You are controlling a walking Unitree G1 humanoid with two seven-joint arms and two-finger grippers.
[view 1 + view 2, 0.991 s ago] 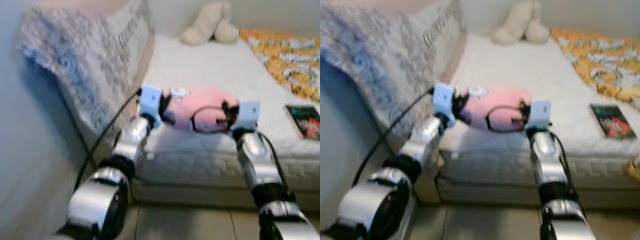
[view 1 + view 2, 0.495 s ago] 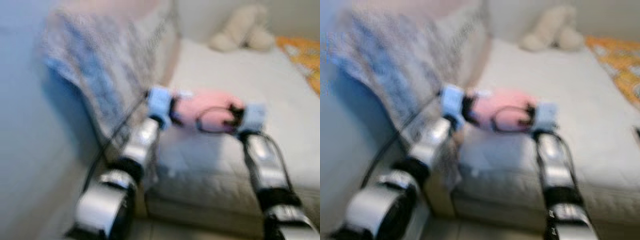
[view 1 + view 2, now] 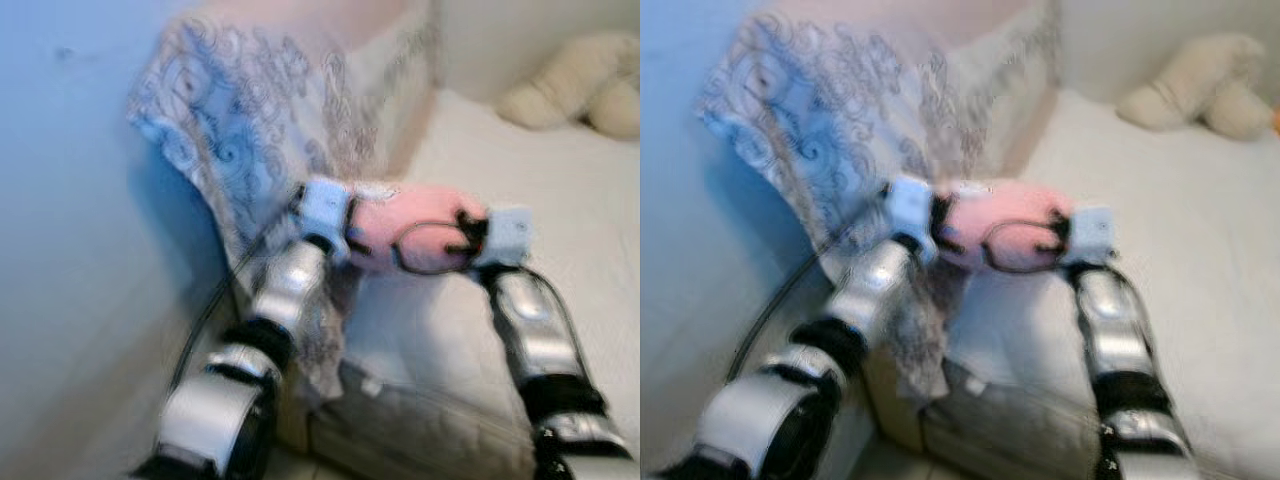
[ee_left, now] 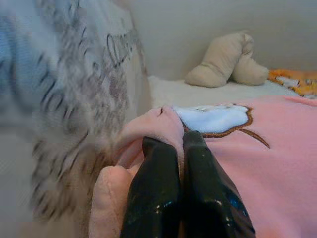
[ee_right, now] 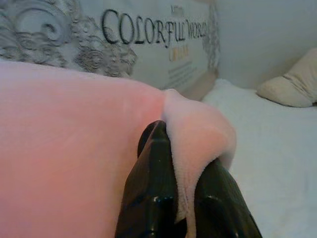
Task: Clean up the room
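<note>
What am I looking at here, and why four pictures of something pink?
A humanoid robot is tidying a bedroom. Two pictures come from the cameras in its head, looking down its silver arms; the other two sit on its wrists, looking along the black fingers. The left gripper and the right gripper each pinch one end of a soft pink cushion, held between them above the white mattress. A cream plush toy lies further up the bed, and a patterned cloth hangs on the robot's left. The head pictures are blurred.

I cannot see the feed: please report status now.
Left tool and right tool both shut on pink pillow, held above mattress. Patterned cloth hangs close at left.
</note>
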